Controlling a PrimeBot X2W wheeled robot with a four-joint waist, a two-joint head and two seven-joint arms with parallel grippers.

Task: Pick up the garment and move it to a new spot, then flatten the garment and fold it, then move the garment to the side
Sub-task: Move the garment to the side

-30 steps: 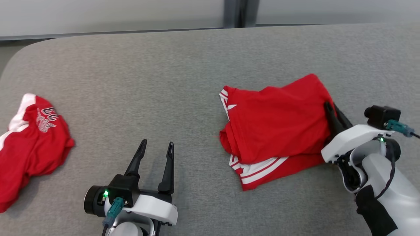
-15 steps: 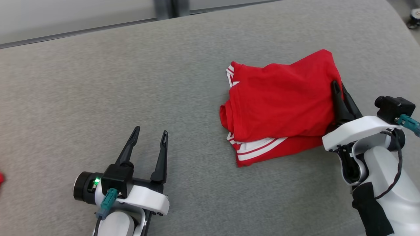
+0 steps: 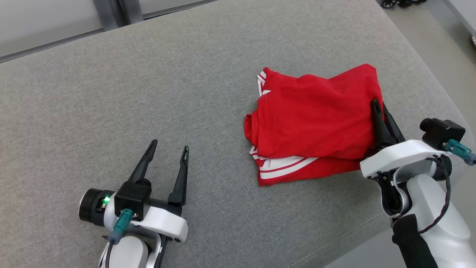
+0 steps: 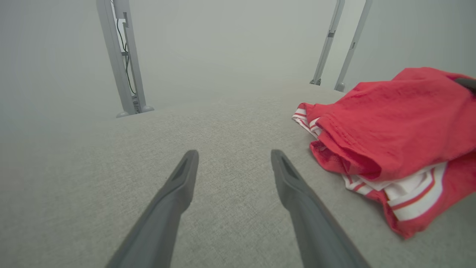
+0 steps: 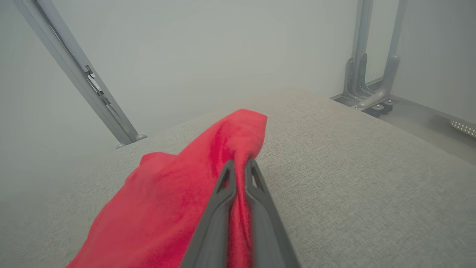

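**A:** Biggest thing first: the wide grey fabric-covered surface runs right across the head view, and its rounded right-hand edge drops away to bare floor.

**B:** Pale metal frame legs stand beyond its far edge, seen from the left wrist.

**A:** Now the folded red cloth garment. It lies on the surface over on the robot's right side, layers stacked, with a lower layer poking out toward the robot.

**B:** Mostly flat, but the right edge rises in a ridge.

**A:** That's the right gripper. Its two long dark fingers are pressed together with red cloth pinched between them. The right wrist view shows it plainly: fabric squeezed in the narrow slit and draping away to the left.

**B:** On the other side is the left gripper, well apart from the garment. Its jaws are spread wide, with only grey weave between them.

**A:** Is it touching the surface or just above it? I can't tell. The fingers point away from the robot, and in the left wrist view the garment sits off to their right.

**B:** Smallest of all are the white stripes along the lower layer's hem, with more at the garment's far left corner.
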